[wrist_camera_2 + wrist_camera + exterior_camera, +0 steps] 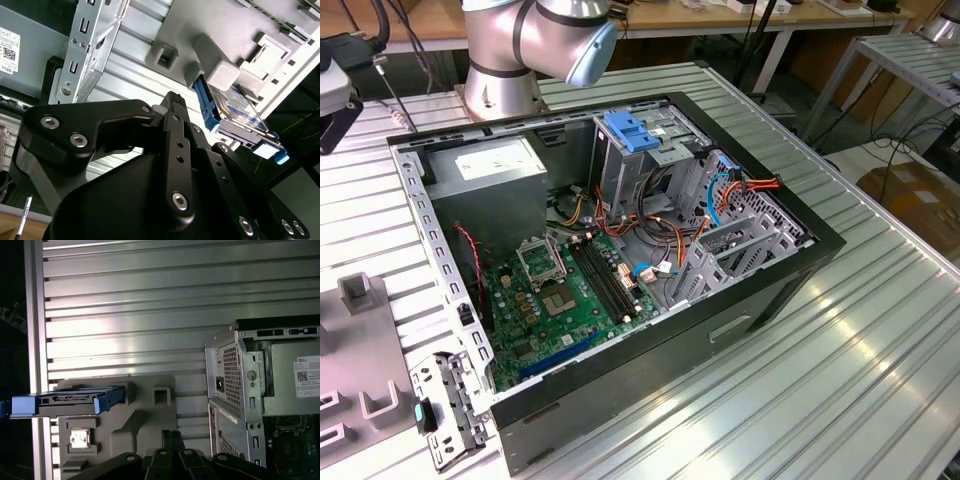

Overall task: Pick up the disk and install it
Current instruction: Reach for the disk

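the task looks barely begun: the disk (pixel 65 401) stands on its edge in a slot of the grey holder (pixel 145 410), on the ribbed metal surface (pixel 840 380) beside the open computer case (pixel 650 400), its blue rails showing in both wrist views. the pincer (pixel 172 434) hangs above the holder, near the disk but apart from it; its two fingers appear pressed together with nothing between them. by my reading the pickup is not yet done, nor the fitting into the case, so both halves are left. counted: one disk, one pincer, one holder, one case, and inside the case one grey power-supply box (pixel 485 165) and one blue handle (pixel 635 132) atop the drive cage (pixel 620 175).
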You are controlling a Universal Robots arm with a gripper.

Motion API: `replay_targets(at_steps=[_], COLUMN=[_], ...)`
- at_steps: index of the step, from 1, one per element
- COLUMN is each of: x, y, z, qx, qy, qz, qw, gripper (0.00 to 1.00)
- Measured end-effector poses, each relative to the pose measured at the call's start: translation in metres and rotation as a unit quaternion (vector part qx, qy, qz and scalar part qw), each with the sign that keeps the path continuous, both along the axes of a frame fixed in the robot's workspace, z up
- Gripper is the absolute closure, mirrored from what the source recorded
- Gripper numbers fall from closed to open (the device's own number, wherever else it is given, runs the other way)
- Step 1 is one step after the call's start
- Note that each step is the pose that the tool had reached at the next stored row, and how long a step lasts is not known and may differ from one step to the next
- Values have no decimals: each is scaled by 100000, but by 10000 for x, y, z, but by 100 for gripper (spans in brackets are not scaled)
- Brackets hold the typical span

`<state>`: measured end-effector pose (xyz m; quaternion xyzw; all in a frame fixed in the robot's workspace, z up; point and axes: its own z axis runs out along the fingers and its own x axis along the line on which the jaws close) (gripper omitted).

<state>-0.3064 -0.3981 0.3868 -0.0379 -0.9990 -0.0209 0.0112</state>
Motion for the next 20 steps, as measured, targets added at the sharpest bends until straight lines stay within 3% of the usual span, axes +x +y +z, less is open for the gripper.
replay_targets(at_steps=[10, 20], x=[-155, -230], y=[0, 0], z=[-6, -12], qx=[-2, -2], qy=[5, 23], qz=[-6, -1], qw=[100000, 100000], gripper=[89, 89])
